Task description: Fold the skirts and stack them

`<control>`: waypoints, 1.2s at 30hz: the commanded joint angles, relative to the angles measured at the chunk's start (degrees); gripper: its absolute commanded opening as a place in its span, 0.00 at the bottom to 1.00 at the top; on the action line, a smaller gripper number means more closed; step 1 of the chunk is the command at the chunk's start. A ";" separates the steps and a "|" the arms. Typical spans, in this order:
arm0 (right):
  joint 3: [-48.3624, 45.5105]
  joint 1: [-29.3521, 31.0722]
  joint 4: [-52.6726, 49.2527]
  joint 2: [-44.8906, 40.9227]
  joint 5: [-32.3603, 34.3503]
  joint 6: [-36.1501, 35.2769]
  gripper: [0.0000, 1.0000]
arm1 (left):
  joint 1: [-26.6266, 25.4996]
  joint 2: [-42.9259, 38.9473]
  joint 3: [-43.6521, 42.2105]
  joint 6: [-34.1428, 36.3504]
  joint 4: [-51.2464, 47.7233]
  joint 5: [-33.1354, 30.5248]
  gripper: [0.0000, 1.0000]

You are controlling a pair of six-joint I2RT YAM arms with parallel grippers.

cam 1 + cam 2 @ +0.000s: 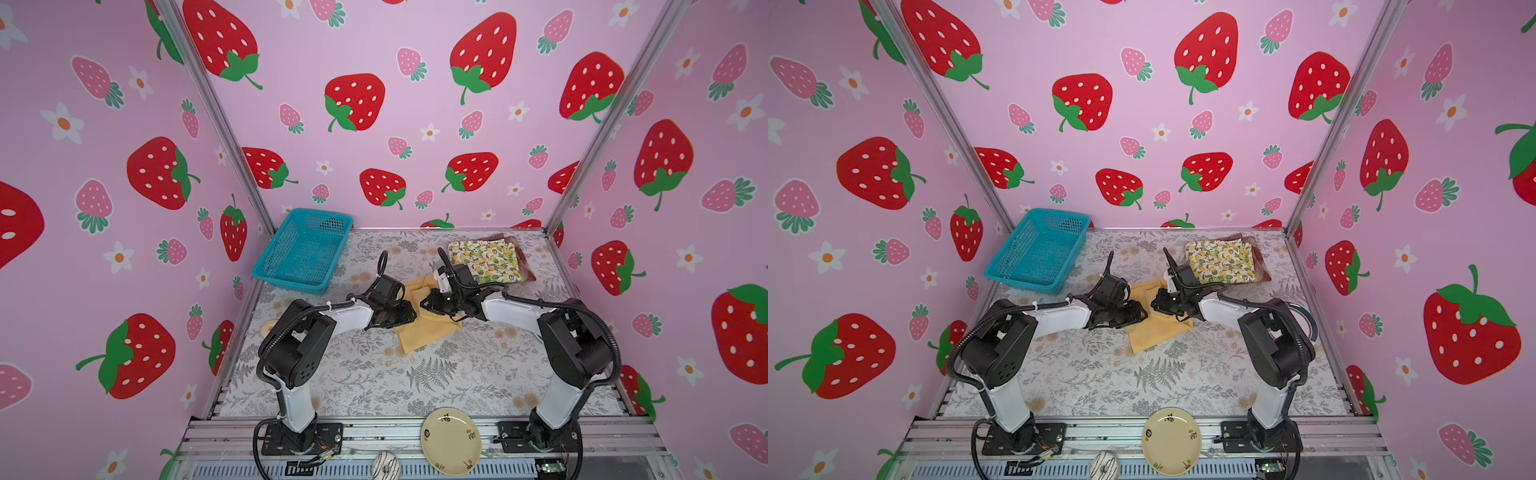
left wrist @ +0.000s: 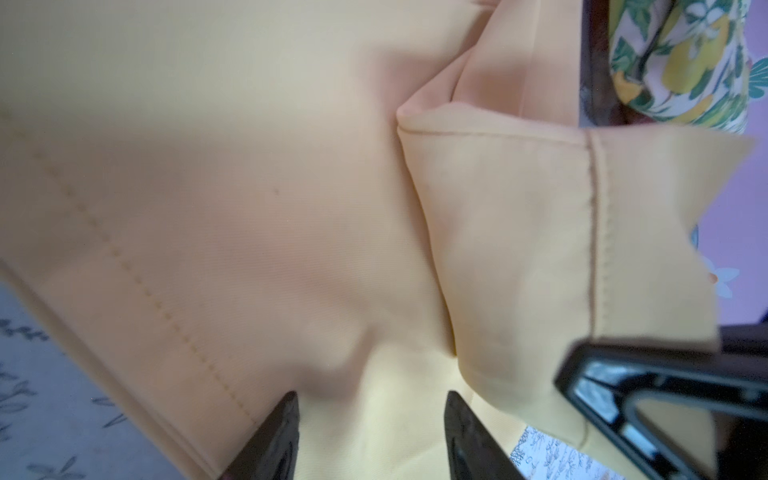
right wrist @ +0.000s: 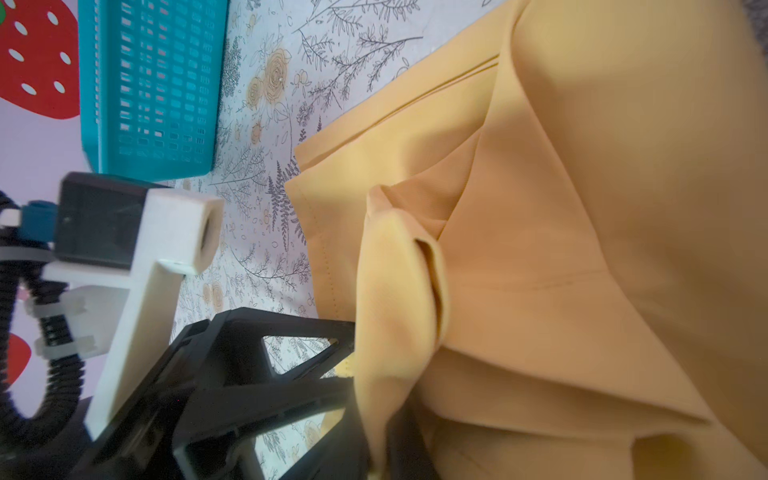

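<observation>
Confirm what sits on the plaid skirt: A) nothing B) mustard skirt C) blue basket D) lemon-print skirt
D: the lemon-print skirt lies folded on the plaid skirt, whose red edge shows beside it in both top views; the mustard skirt lies apart.

Pink walls [image 1: 374, 50] covered in big strawberries and daisies, metal corner posts [image 1: 216, 116], grey leafy-print tabletop [image 1: 415, 386], soft even light.

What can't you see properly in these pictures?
Plaid skirt: both top views, mostly under the lemon skirt.
Right tool: right wrist view, tips hidden by a mustard skirt fold.
Mustard skirt: left wrist view, near cloth blurred.
Beige ring: a top view, half behind the left arm.
</observation>
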 commanded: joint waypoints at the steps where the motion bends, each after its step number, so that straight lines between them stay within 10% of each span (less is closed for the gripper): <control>1: -1.20 0.32 4.87 1.49 -2.56 3.03 0.15 | 0.06 -0.17 -0.93 0.49 -3.12 -0.83 0.58; 22: -5.34 0.49 21.41 4.72 -7.62 14.03 0.57 | 0.08 -7.69 -6.76 0.08 -1.19 -4.43 0.56; 36: -2.68 4.01 32.74 7.20 -8.79 23.33 0.66 | 2.41 -12.16 -12.92 -1.40 1.12 -5.11 0.56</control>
